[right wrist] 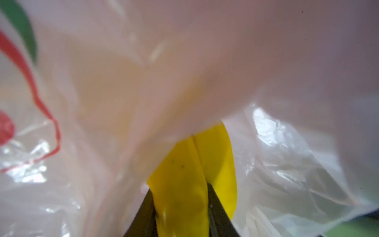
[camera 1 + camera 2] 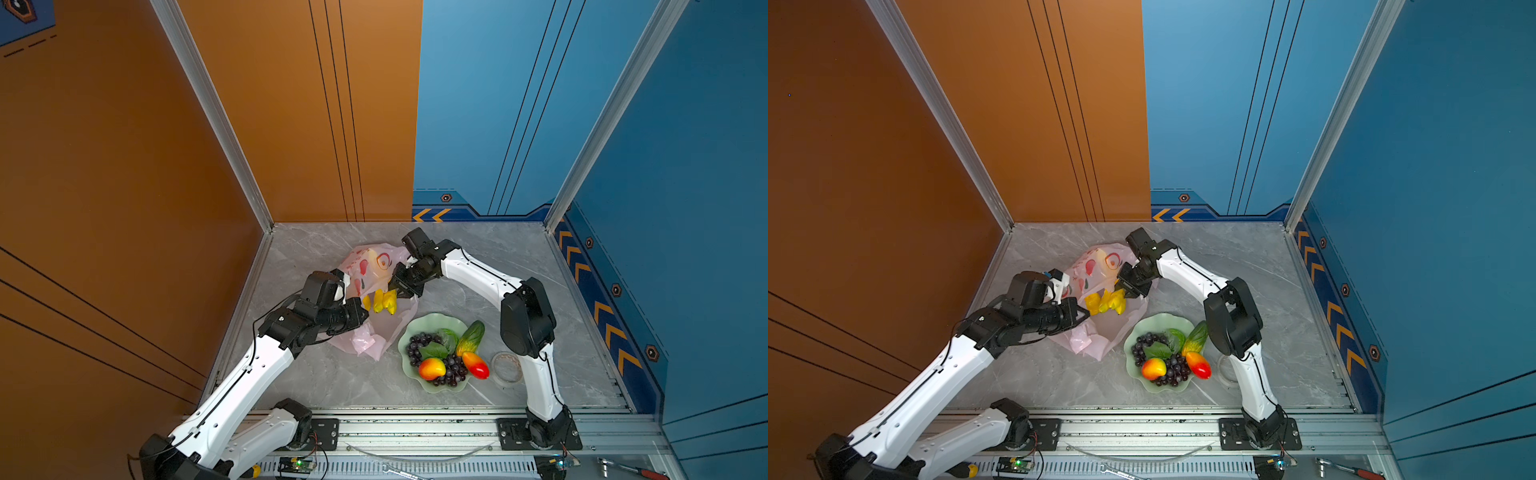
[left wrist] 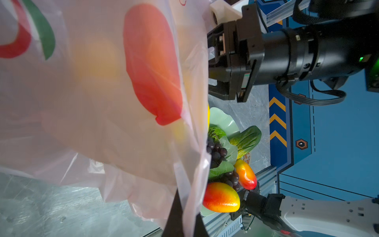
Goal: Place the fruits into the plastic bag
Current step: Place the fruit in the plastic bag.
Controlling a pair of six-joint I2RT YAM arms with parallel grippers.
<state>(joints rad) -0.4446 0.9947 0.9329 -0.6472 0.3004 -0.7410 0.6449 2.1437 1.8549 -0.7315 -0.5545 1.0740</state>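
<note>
My right gripper (image 1: 179, 191) is part-closed, clamped on banana bunch (image 1: 215, 156) — both wrist views show bag film draped over bunch. My left gripper (image 3: 187, 221) is fully closed, pinching plastic bag (image 3: 102, 102) edge. In both top views bunch sits at bag mouth, between grippers — grapes (image 2: 419, 345), mangoes (image 2: 432, 369) on plate (image 2: 432, 319) beside bag on worktop (image 2: 332, 374).

Left gripper (image 2: 366, 311) and right gripper (image 2: 395, 292) are black, with tapering fingers (image 1: 217, 213). Behind the jaws come black wrist blocks (image 3: 287, 51), then white shells (image 2: 478, 270) dotted with screws (image 3: 350, 210), black joints (image 2: 525, 318), thin black cables (image 3: 320, 98).
</note>
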